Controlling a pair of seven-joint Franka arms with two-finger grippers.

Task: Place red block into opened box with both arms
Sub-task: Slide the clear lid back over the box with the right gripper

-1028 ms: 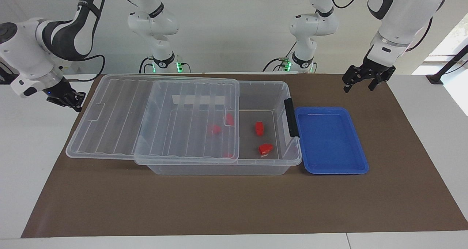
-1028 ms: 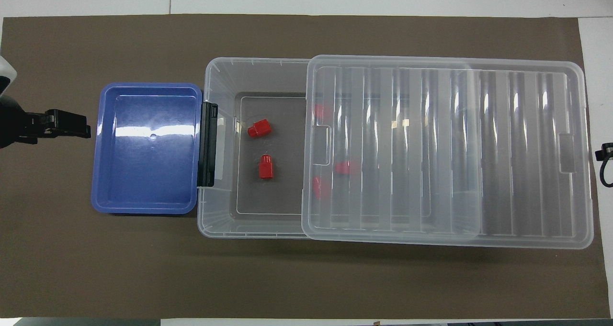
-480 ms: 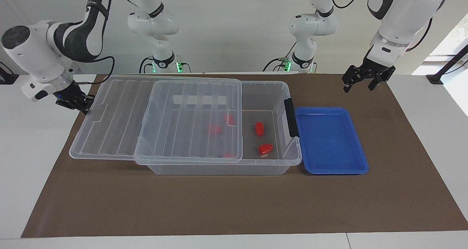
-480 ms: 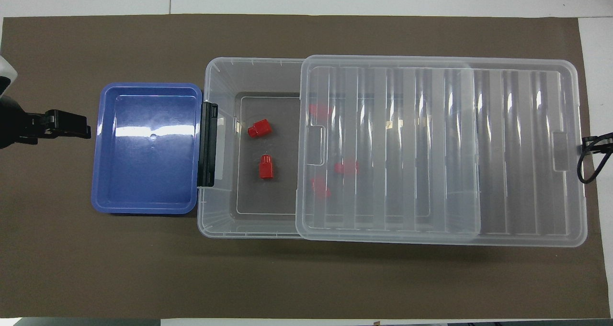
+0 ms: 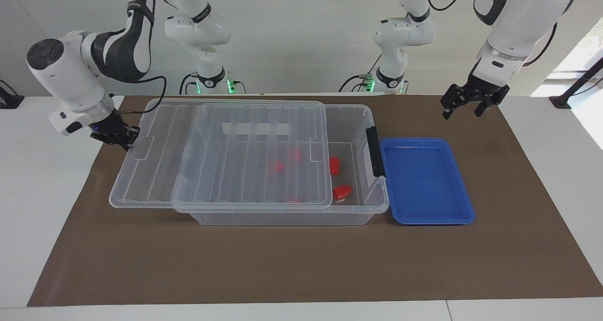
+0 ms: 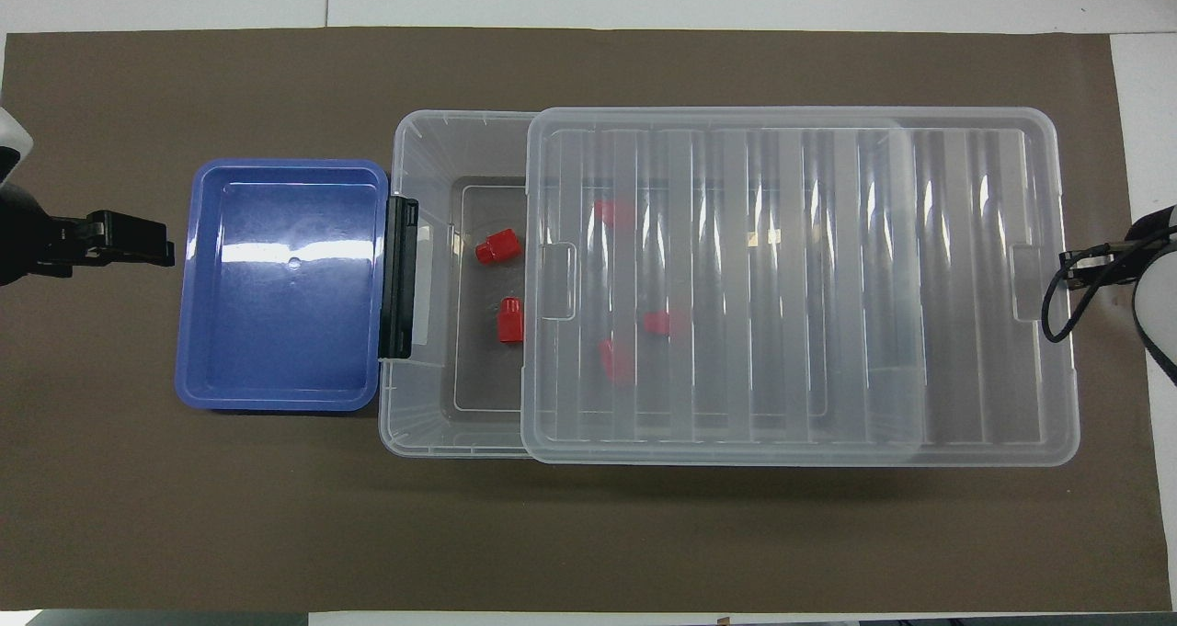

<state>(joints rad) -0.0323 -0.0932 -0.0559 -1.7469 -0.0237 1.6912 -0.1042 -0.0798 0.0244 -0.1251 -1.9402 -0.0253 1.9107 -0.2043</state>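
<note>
The clear box [image 5: 372,203] [image 6: 432,148] stands on the brown mat with its ribbed lid [image 5: 235,165] [image 6: 791,286] lying on top, shifted toward the right arm's end. Only the strip by the black latch [image 5: 374,151] is uncovered. The red block [image 5: 334,166] [image 6: 508,321] lies on the box floor at the lid's edge, beside a lumpier red piece [image 5: 342,192] [image 6: 497,247]. More red pieces [image 6: 658,322] show through the lid. My right gripper [image 5: 123,137] [image 6: 1080,263] is shut and touches the lid's short end. Over the mat beside the blue tray, my left gripper [image 5: 461,113] [image 6: 161,251] hangs open.
A shallow blue tray [image 5: 426,179] [image 6: 280,286] sits against the box's latch end, toward the left arm's end of the table. The two white columns at the table's edge are the bases of my own arms.
The lid has slid over the box toward the latch end, with my right gripper following at its short end. It now covers more of the opening. The left arm has not moved.
</note>
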